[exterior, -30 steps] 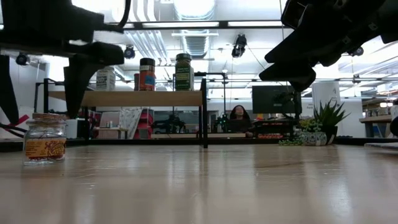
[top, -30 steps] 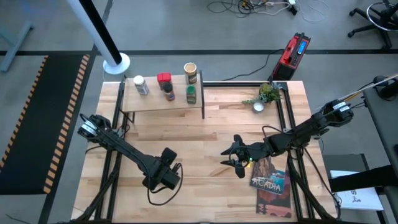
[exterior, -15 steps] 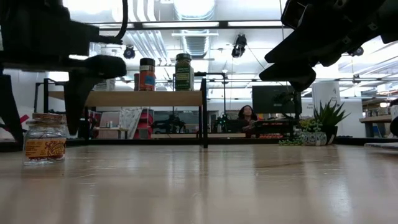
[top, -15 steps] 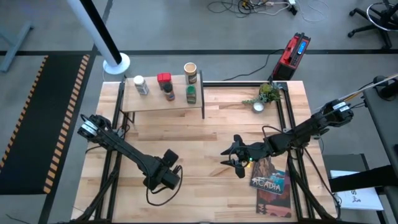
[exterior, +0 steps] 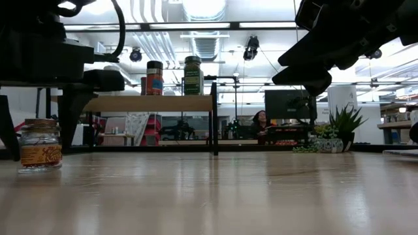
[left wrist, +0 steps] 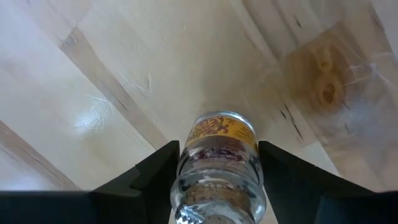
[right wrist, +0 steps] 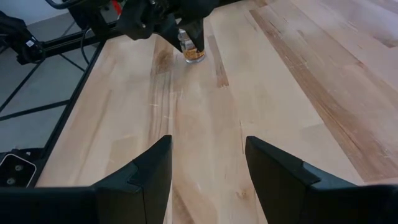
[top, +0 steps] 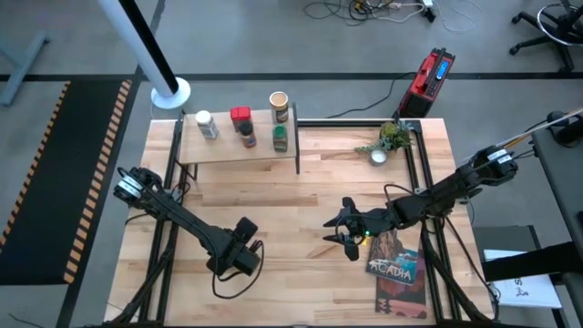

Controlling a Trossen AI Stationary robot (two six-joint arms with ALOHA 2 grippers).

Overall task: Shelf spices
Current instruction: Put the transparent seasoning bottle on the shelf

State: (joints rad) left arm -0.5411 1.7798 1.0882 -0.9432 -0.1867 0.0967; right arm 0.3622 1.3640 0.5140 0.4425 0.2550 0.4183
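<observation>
L gripper [top: 242,261] is low over the near-left part of the worktop [top: 301,196], its fingers [left wrist: 152,177] set either side of a small clear jar [left wrist: 217,168] w/ an orange label. In the left wrist view the fingers sit close on both flanks of the glass; can't tell if they actually touch it. Low view shows the jar [exterior: 40,145] standing upright on the worktop, base down, dark arm mass right behind and over it.

R gripper [top: 349,239] hangs above worktop centre-right, fingers [right wrist: 146,171] spread wide, holding nothing. Just beside it, the Acadia book [top: 398,270] lies flat at the near-right edge.

Shelf [top: 239,150] stands at the far-left of the worktop. On top: white-capped jar [top: 206,125], red tin [top: 240,115], dark-capped brown jar [top: 248,137], green-lidded jar [top: 280,138], tan canister [top: 279,105]. All upright, near one another.

Small plant in white pot [top: 390,141] at far right. Person seated in the room beyond [exterior: 260,123].
</observation>
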